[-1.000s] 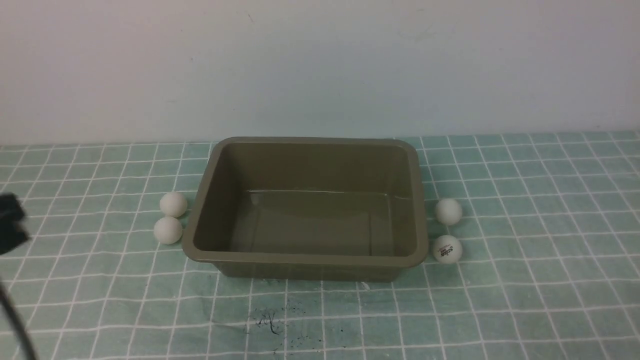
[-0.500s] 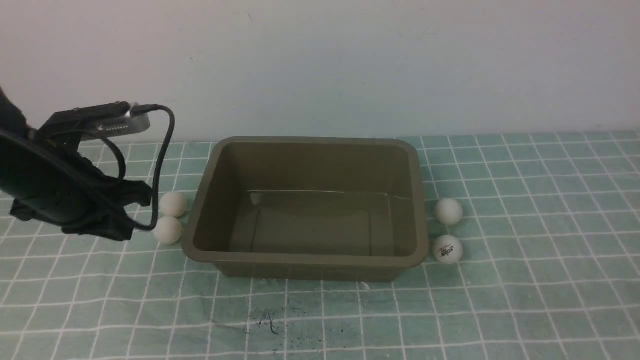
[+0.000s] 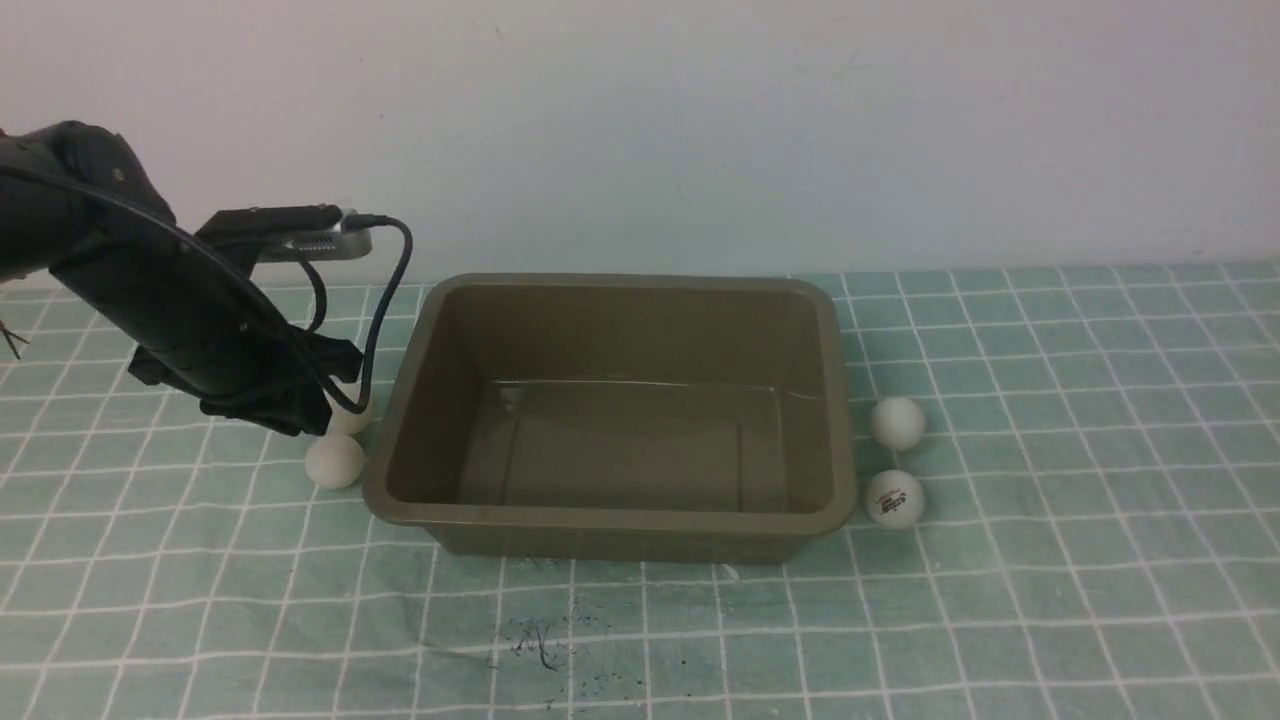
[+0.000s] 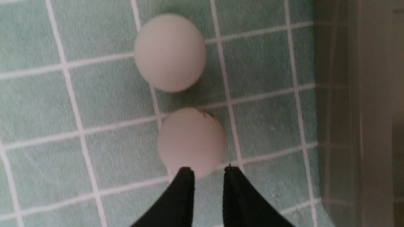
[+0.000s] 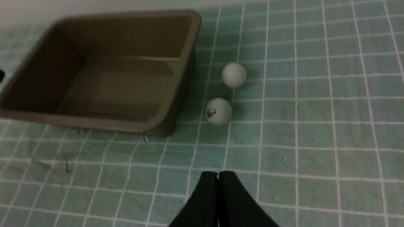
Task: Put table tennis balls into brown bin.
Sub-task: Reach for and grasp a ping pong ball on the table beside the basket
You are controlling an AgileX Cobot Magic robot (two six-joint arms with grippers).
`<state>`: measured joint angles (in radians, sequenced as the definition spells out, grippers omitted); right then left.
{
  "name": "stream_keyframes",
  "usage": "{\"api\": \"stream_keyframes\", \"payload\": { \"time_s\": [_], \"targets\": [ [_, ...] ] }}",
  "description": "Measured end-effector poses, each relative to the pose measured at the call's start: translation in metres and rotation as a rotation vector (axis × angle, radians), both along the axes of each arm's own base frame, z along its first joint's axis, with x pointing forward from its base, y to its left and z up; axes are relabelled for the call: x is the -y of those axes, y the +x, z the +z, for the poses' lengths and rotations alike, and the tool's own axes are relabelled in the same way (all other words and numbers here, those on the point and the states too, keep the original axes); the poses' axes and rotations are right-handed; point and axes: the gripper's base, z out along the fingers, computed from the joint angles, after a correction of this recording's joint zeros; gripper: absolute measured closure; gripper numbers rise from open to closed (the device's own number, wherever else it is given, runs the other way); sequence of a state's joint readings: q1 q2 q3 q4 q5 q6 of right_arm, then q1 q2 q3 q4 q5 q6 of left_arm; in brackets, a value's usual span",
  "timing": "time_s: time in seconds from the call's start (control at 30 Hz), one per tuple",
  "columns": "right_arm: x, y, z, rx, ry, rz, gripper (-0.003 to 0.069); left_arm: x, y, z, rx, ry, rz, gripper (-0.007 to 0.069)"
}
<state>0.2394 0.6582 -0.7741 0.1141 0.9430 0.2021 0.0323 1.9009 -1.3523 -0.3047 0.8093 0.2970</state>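
**Left pincer at the left pair of balls; all four balls on the cloth**

Left pincer [image 4: 208, 171]: in its own wrist view the black tips are seen parted by a narrow gap. Nothing is gripped between them. A red-marked ball [image 4: 192, 142] is found directly ahead of the tips, and its near edge is overlapped by them. Whether contact is made cannot be told. An unmarked ball [image 4: 170, 52] is noted further ahead, close to the first but apart from it. The brown bin [image 3: 610, 518] is placed to this pincer's right, with its outer wall near both balls. In the front view the tips are hidden behind the left arm [image 3: 180, 300], which is angled down beside the bin.

Right pincer [image 5: 217, 175]: the tips are seen pressed together with no gap, and nothing is held. A printed ball [image 5: 217, 110] is recorded straight ahead, well apart from the tips. A plain ball [image 5: 234, 74] is noted just beyond it, slightly to the right. The bin is placed ahead and to the left of this pincer, and both balls are set just beside its wall.

All four balls are seen resting on the green checked cloth [image 3: 1050, 600], outside the bin.
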Motion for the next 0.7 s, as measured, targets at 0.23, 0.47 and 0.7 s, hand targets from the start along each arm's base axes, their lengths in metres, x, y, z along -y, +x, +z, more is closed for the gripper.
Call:
{"api": "stream_keyframes", "payload": {
  "time_s": [0.23, 0.47, 0.7],
  "targets": [
    [-0.014, 0.041, -0.008, -0.102, 0.020, 0.020, 0.0673, 0.001, 0.010, -0.020, 0.006, -0.021, 0.032, 0.0181],
    [-0.023, 0.071, -0.027, -0.194, 0.032, 0.012, 0.0671, 0.002, 0.015, -0.050, -0.054, -0.042, 0.050, 0.0126],
    [-0.029, 0.096, -0.023, -0.219, 0.023, 0.012, 0.0625, 0.002, 0.015, -0.054, -0.071, -0.045, 0.050, 0.0272]
  ]
}}
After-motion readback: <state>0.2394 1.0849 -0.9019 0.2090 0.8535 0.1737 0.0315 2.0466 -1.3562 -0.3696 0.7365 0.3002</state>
